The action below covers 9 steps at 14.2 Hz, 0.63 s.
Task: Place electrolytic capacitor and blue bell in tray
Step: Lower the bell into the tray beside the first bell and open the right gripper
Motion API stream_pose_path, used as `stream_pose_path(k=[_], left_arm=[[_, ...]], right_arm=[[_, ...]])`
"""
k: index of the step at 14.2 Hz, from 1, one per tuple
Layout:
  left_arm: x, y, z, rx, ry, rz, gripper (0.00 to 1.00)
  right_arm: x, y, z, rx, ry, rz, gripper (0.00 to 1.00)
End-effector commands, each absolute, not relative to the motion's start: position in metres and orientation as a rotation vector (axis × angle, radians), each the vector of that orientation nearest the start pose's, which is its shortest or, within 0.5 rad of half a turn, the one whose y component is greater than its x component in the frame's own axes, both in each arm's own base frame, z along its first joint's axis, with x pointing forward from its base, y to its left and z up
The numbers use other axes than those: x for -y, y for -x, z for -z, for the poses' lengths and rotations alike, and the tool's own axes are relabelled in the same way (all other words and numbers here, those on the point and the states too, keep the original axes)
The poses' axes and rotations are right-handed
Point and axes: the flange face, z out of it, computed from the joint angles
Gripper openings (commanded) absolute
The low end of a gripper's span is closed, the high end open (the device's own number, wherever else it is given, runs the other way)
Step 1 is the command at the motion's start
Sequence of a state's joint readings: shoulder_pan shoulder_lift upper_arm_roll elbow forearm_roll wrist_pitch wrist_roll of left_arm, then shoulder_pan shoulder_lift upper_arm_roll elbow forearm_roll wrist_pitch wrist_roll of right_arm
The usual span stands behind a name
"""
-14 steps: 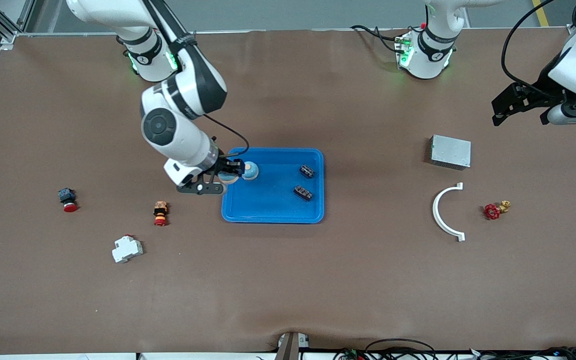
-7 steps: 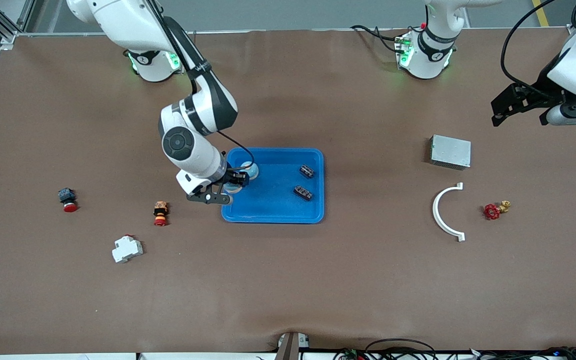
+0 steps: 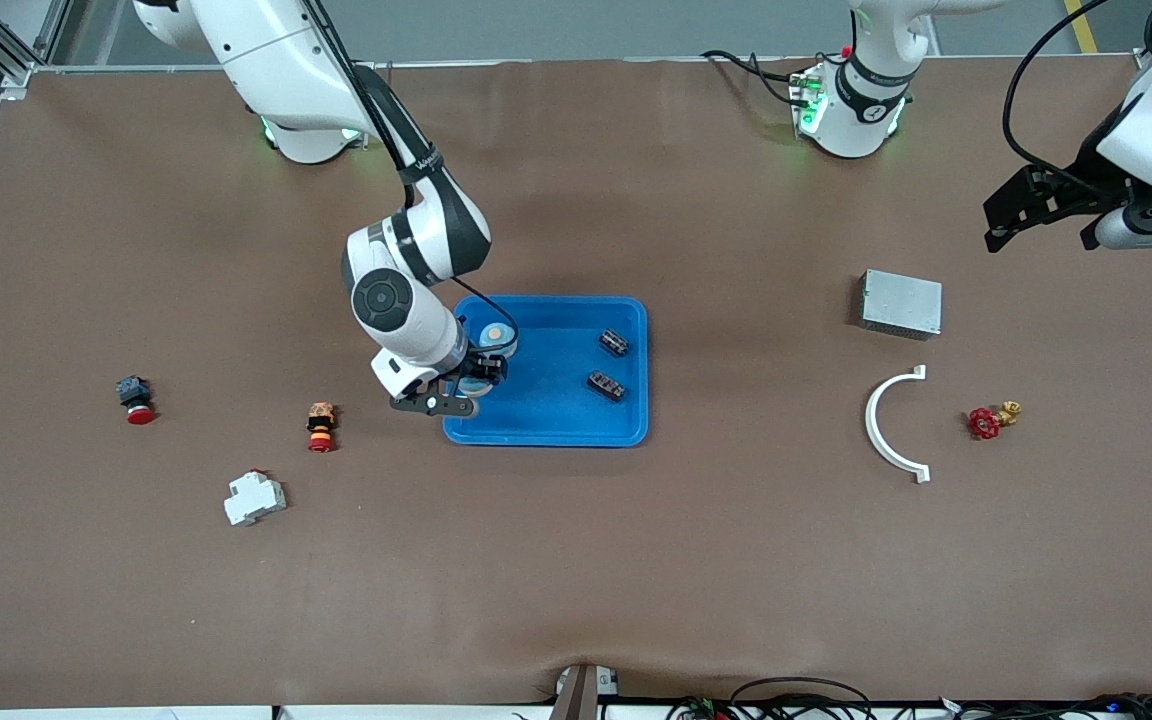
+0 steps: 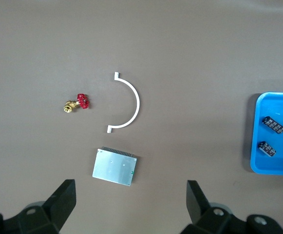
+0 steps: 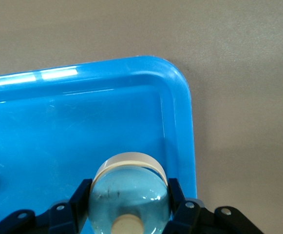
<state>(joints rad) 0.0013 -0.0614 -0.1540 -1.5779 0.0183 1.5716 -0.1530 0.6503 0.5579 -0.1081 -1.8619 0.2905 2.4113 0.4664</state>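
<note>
Starting at the right arm's end of the tabletop [image 3: 576, 560], a red push button [image 3: 136, 400], an orange-and-red button [image 3: 321, 425] and a white breaker [image 3: 254, 497] lie loose, none of them part of this job. The right pincer [image 3: 471, 384] comes next. It is over the tray [image 3: 546, 410], closed on the blue bell [image 5: 129, 192] with one finger on each side of the dome. The relation that matters is vertical. The bell hangs inside the rim, above the tray floor and close to the corner at the right arm's end, so the likely next move is straight down and then a release, with no travel sideways. How high the bell sits above the floor is hard to judge from these views. Just beside it in the tray, farther from the front camera, stands what looks like a second blue bell, which appears already placed. Two small black parts [image 3: 614, 343] lie in the tray toward the left arm's end, well apart from the bell. Past the tray are a grey metal box [image 3: 901, 303], a white half-ring [image 3: 894, 425] and a red valve [image 3: 986, 422]. The left pincer [image 3: 1006, 225] waits above that end of the tabletop, jaws wide and empty.
</note>
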Motion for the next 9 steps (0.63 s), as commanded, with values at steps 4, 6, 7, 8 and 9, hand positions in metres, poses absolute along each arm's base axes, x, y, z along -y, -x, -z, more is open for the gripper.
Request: stream_pose_path(k=[4,6,7,8,9], left_arm=[[0.078,-0.530,-0.663,-0.019,3.131,0.124,1.00],[0.079,-0.530,-0.667,-0.019,3.135,0.138,1.00],[0.079,-0.530,-0.668,-0.019,3.135,0.140,1.00],[0.078,-0.530,-0.668,-0.017,3.135,0.138,1.00],[0.078,-0.530,-0.668,-0.017,3.135,0.138,1.00]], right_arm=[[-0.346,-0.561,-0.200,-0.203,3.022,-0.086,0.20],[-0.351,-0.560,-0.194,-0.195,3.030,-0.092,0.23],[-0.351,-0.561,-0.193,-0.203,3.036,-0.087,0.24],[-0.351,-0.560,-0.191,-0.204,3.044,-0.087,0.29],[-0.351,-0.560,-0.190,-0.206,3.045,-0.088,0.41]])
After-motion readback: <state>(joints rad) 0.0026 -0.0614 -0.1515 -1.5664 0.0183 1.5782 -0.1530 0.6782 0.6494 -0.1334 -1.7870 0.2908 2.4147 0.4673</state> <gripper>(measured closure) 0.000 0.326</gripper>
